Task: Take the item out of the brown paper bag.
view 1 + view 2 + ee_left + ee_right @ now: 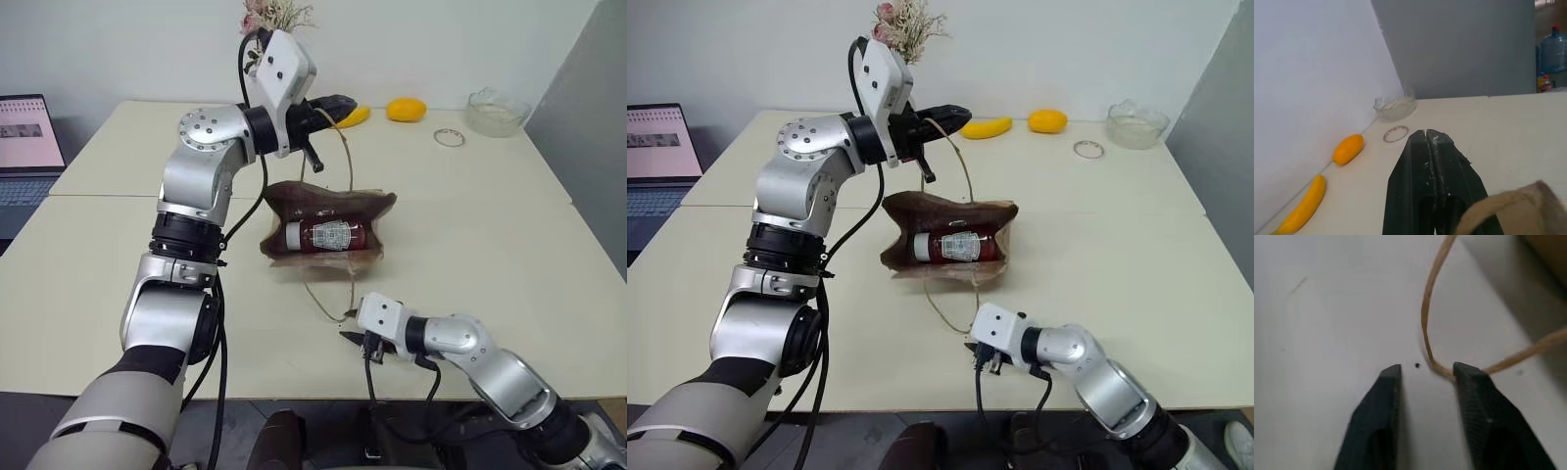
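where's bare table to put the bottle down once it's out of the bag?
Bare table right of the bag, and left of it past the left arm. The far edge is crowded: banana, orange fruit, ring, glass bowl.

The left arm is up high, bent at the elbow, and reaches out over the table. Its left gripper point(338, 102) points level, with the two black fingers pressed tight together inside a thin tan loop handle point(345, 162). The right arm stays low, near the front edge of the table. Its right gripper point(1425, 374) tips down a bit, and its fingers stand apart.
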`<move>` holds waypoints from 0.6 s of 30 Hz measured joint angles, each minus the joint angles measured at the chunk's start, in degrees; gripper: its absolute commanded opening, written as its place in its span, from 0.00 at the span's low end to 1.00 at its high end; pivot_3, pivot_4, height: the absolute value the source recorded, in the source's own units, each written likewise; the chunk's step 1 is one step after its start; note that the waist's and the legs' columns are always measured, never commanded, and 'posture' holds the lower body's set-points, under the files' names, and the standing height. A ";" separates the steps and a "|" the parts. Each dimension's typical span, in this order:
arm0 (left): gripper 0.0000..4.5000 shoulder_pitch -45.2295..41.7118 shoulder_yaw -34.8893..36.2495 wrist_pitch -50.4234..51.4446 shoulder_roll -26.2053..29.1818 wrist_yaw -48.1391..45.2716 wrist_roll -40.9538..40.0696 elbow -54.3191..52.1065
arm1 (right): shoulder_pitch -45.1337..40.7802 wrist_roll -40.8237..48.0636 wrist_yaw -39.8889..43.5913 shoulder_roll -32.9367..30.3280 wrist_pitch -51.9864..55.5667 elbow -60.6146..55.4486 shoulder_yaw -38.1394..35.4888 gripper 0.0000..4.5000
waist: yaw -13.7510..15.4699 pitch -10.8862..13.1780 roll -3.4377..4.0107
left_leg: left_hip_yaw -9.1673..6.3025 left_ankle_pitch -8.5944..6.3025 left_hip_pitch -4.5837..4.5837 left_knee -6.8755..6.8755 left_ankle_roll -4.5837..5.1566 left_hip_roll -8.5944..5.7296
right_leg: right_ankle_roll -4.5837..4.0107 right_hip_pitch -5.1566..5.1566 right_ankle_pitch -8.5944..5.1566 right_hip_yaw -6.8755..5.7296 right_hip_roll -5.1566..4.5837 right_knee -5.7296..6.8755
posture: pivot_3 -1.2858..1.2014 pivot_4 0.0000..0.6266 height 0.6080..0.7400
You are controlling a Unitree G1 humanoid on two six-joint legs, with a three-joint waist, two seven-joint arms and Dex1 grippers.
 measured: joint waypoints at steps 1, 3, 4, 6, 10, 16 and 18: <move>0.00 0.77 0.00 0.87 0.05 -0.11 -0.36 -1.21 | 0.01 1.10 0.39 -0.51 0.78 -2.73 -2.02 0.44 | 0.02 0.00 0.00 | -0.05 0.00 0.00 0.00 0.00 0.01 | 0.00 0.01 0.00 0.00 0.00 -0.01 | 0.52 0.24 1.00; 0.00 1.93 0.01 2.90 0.13 -0.15 -1.34 -3.16 | 0.04 3.58 1.75 -2.11 2.00 -7.84 -5.61 0.44 | 0.03 0.00 -0.01 | -0.08 0.00 0.00 0.00 -0.01 0.02 | 0.00 0.02 0.00 -0.01 0.01 0.01 | 0.52 0.24 1.00; 0.00 2.29 0.01 3.45 0.19 -0.15 -1.63 -3.85 | 0.05 4.21 2.41 -2.92 2.28 -9.35 -6.66 0.44 | 0.02 0.00 -0.01 | -0.09 0.00 0.00 0.00 -0.01 0.02 | 0.00 0.02 0.00 -0.01 0.01 0.00 | 0.52 0.24 1.00; 0.00 2.85 0.06 4.93 0.30 -0.15 -2.20 -5.34 | 1.10 7.26 4.44 -5.00 3.77 -12.17 -9.50 0.44 | 0.02 0.00 -0.01 | -0.09 0.01 0.01 0.00 -0.01 0.01 | 0.00 0.03 0.00 -0.01 0.02 0.00 | 0.52 0.24 1.00; 0.00 3.45 0.23 7.26 0.30 -0.22 -3.76 -7.87 | 1.28 15.55 7.70 -6.84 7.24 -14.75 -17.44 0.44 | 0.06 0.01 -0.02 | -0.05 0.00 0.01 0.00 -0.01 0.00 | 0.00 0.03 0.00 -0.01 0.01 0.00 | 0.52 0.24 1.00; 0.00 4.53 0.37 11.61 0.37 -0.45 -6.68 -11.36 | 1.62 24.29 11.17 -12.43 10.37 -14.94 -28.16 0.44 | 0.14 0.01 -0.03 | -0.04 0.00 0.00 0.00 0.00 -0.01 | 0.00 0.04 0.00 0.00 0.01 -0.02 | 0.52 0.24 1.00; 0.00 4.52 0.83 13.25 0.78 -0.64 -7.94 -12.70 | -0.08 24.49 9.88 -12.51 10.57 -14.64 -28.42 0.44 | -0.06 0.01 -0.03 | -0.02 0.00 0.04 -0.01 0.00 0.01 | 0.00 0.03 0.00 0.01 0.03 0.00 | 0.52 0.24 1.00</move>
